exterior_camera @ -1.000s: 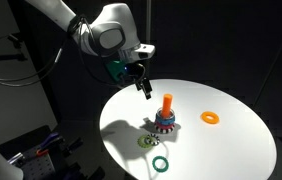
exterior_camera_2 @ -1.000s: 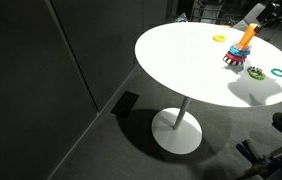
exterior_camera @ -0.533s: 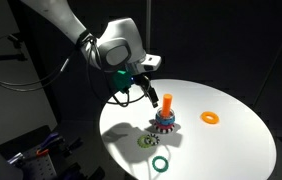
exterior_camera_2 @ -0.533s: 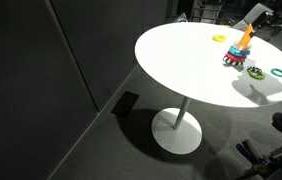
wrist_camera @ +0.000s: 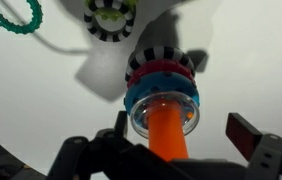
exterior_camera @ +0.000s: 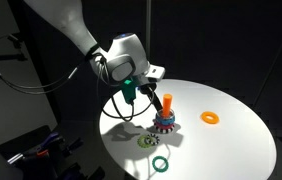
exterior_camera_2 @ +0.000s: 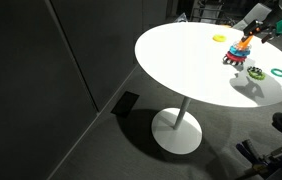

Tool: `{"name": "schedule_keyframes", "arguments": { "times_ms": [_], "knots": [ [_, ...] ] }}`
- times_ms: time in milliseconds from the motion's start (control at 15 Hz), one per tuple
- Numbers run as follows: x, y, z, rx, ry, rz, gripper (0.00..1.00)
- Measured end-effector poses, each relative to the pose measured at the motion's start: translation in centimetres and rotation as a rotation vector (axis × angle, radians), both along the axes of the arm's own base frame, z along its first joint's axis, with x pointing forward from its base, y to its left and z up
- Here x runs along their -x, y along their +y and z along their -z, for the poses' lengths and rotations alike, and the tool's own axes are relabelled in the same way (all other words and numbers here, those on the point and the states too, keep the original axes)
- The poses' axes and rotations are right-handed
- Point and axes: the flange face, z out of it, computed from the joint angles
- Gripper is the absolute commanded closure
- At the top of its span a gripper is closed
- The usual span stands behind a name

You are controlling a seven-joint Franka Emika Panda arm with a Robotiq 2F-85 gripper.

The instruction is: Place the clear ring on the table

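The clear ring (wrist_camera: 164, 112) sits on top of a ring stack on an orange peg (wrist_camera: 168, 140), above a blue ring (wrist_camera: 137, 98), a red one and a black-and-white striped one. The stacker (exterior_camera: 164, 122) stands on the round white table (exterior_camera: 231, 145), as both exterior views show (exterior_camera_2: 239, 52). My gripper (wrist_camera: 181, 131) is open, with one finger on each side of the peg's top and nothing held. In an exterior view the gripper (exterior_camera: 153, 102) hangs right beside the peg.
Loose rings lie on the table: an orange one (exterior_camera: 211, 117), a green one (exterior_camera: 160, 164) and a striped black-and-white one (exterior_camera: 145, 142). The wrist view also shows the green ring (wrist_camera: 11, 15) and the striped ring (wrist_camera: 109, 17). The table (exterior_camera_2: 181, 60) stands on one central foot in a dark room.
My arm has swung down and toward the stacker, bringing the open gripper from close above and beside it to the peg. The rings have not moved.
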Motion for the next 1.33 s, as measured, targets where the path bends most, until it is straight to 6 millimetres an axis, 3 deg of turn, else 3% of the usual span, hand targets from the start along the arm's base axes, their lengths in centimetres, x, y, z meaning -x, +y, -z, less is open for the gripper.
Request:
{"name": "schedule_keyframes", "arguments": {
  "times_ms": [600, 1333],
  "knots": [
    [-2.5, -0.5, 2.8, 0.011, -0.014, 0.042, 0.0],
    [-3.4, -0.4, 4.4, 0.012, -0.029, 0.057, 0.0]
  ]
}}
